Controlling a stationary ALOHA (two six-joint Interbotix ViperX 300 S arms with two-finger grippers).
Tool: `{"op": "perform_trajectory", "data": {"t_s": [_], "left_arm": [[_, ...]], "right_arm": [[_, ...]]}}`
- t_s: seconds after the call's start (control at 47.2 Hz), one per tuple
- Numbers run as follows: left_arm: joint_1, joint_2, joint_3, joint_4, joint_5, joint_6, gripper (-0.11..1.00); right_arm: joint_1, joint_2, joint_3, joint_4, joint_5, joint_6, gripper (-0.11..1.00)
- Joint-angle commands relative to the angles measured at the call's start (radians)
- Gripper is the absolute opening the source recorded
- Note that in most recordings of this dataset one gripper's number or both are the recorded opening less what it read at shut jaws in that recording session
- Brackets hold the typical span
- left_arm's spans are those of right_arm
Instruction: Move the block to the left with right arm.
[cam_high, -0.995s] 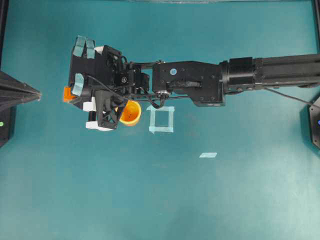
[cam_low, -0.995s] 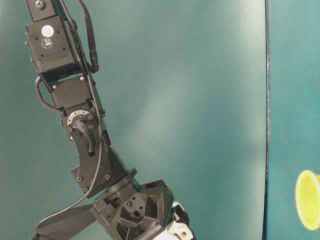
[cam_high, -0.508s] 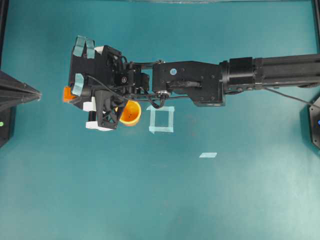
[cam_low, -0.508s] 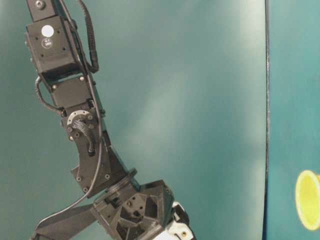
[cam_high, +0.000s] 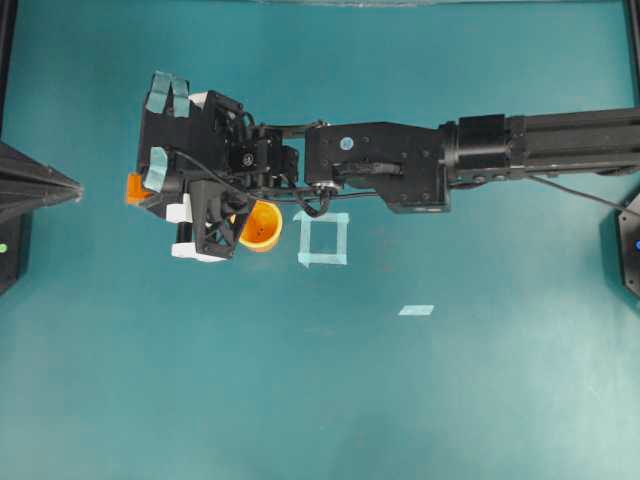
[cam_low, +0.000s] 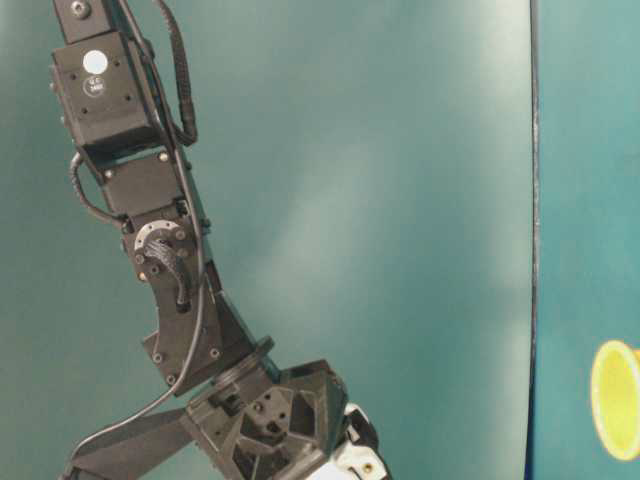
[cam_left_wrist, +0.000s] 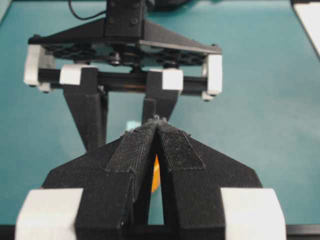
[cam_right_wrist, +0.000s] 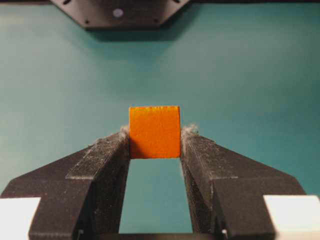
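Block: orange cube, clamped between the tips of my right gripper; in the overhead view only an orange corner shows at the left end of my hand, far left of the table.
Right gripper: closed on the block, both fingertips pressing its side faces.
Left gripper: jaws together, holding nothing.
Risk, grip: contact sits at the very tips, so a jolt could, in my judgement, let the block pivot or slip out.
Risk, release: the block hangs well above the table; opening too high would drop and tumble it.
Risk, cup: it lies under my wrist; a low sweep could knock it.
Risk, left arm: its tip is near the block; going further left invites contact.
View difference: my wrist camera shows the grip; overhead shows the cup, tape square and left arm; table-level shows only my arm and the cup's rim.
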Motion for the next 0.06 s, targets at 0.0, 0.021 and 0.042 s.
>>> {"op": "perform_trajectory", "data": {"t_s": [0.0, 0.021, 0.042], "left_arm": [[0.000, 0.006, -0.037, 0.003, -0.005, 0.000, 0.00], [0.000, 0.005, -0.037, 0.003, -0.005, 0.000, 0.00], [0.000, 0.005, -0.037, 0.003, -0.005, 0.002, 0.00]], "right_arm": [[0.002, -0.020, -0.028, -0.002, -0.009, -0.002, 0.38], [0.002, -0.020, -0.028, -0.002, -0.011, -0.002, 0.39], [0.002, -0.020, -0.028, -0.002, -0.009, -0.002, 0.39]]}}
